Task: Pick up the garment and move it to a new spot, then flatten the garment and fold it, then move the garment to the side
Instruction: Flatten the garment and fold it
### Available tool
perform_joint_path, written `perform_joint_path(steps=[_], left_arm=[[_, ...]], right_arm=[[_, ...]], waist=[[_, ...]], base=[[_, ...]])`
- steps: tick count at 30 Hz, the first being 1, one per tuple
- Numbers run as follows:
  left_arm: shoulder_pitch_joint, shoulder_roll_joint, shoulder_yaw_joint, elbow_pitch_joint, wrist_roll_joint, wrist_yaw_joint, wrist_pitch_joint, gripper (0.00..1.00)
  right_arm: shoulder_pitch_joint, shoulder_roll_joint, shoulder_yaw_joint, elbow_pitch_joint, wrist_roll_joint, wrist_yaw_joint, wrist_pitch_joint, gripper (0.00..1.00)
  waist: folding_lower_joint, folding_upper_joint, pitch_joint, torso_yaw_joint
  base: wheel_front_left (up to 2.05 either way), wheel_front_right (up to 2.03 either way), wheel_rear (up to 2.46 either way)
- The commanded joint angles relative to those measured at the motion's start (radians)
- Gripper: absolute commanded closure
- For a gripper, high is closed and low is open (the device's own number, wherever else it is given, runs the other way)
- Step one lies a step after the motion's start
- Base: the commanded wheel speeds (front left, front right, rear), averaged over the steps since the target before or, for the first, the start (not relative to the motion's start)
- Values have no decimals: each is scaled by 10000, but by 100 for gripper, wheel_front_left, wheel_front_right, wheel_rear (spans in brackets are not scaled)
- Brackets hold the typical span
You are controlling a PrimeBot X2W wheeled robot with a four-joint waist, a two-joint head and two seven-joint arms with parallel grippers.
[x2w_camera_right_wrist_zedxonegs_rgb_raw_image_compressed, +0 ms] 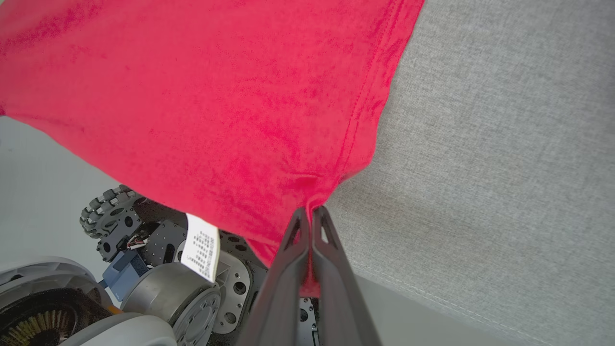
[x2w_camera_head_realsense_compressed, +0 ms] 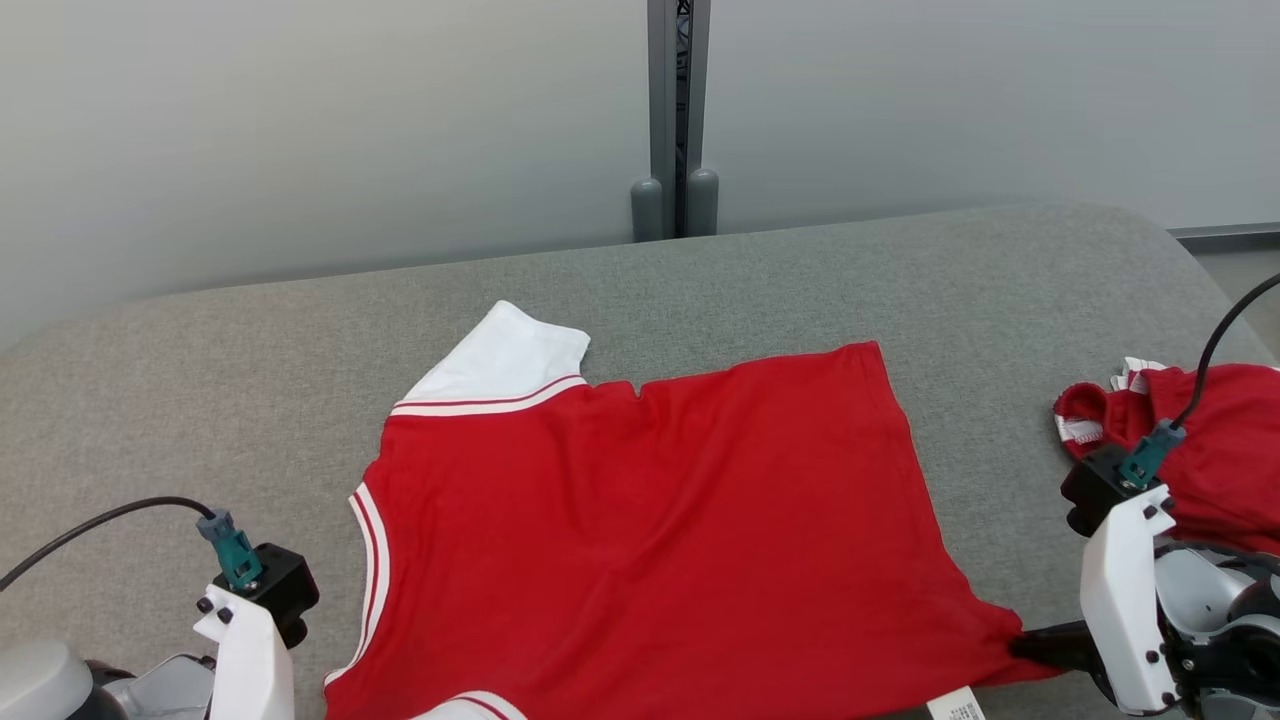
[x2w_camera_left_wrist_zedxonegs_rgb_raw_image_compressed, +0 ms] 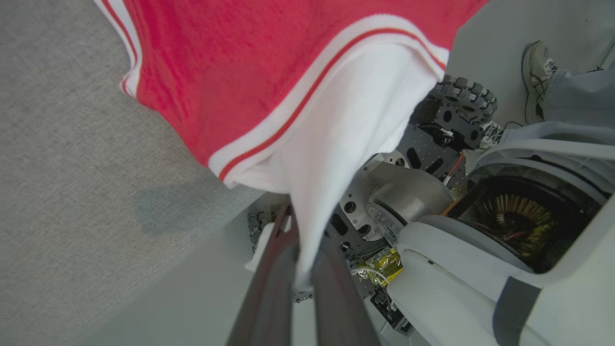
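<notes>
Quickly, head view: red garment [x2w_camera_head_realsense_compressed: 640, 520] lies spread on the grey desk [x2w_camera_head_realsense_compressed: 200, 400], its near edge over the rim; a second red garment [x2w_camera_head_realsense_compressed: 1215, 450] is bunched at the desk's right end; grey post [x2w_camera_head_realsense_compressed: 678, 120] behind. Left wrist view: left claw [x2w_camera_left_wrist_zedxonegs_rgb_raw_image_compressed: 300, 259] clamped on the white sleeve [x2w_camera_left_wrist_zedxonegs_rgb_raw_image_compressed: 355, 120], which hangs off the desk above the robot's base; a person's shoe [x2w_camera_left_wrist_zedxonegs_rgb_raw_image_compressed: 534, 77] beyond. Right wrist view: right claw [x2w_camera_right_wrist_zedxonegs_rgb_raw_image_compressed: 310, 214] pinched together on the hem corner; care label [x2w_camera_right_wrist_zedxonegs_rgb_raw_image_compressed: 202, 252] dangles beside it, near a wheel [x2w_camera_right_wrist_zedxonegs_rgb_raw_image_compressed: 108, 209].
</notes>
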Motion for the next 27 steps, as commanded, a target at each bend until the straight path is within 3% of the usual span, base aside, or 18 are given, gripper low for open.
perform_joint_path(steps=[1,10,22,27], left_arm=[[-148,-46,65,62,-106,59,96,100],[-738,-326,351,808,-713,19,836,100],[-2172,-1317,861,2783,-1001,-46,1832,100],[-2567,-1732,882,3438,-774,-124,1929,100]], right_arm=[[163,121,-248,-82,-160,3,176,100],[-107,1103,-1682,-211,-767,3,1178,100],[-1029,2364,-3669,735,-2091,3,2159,100],[-1217,2850,-3978,979,-2537,3,2245,100]], waist=[[0,0,68,-17],[0,0,737,-168],[0,0,2005,-348],[0,0,2408,-385]], base=[[0,0,0],[0,0,0],[0,0,0],[0,0,0]])
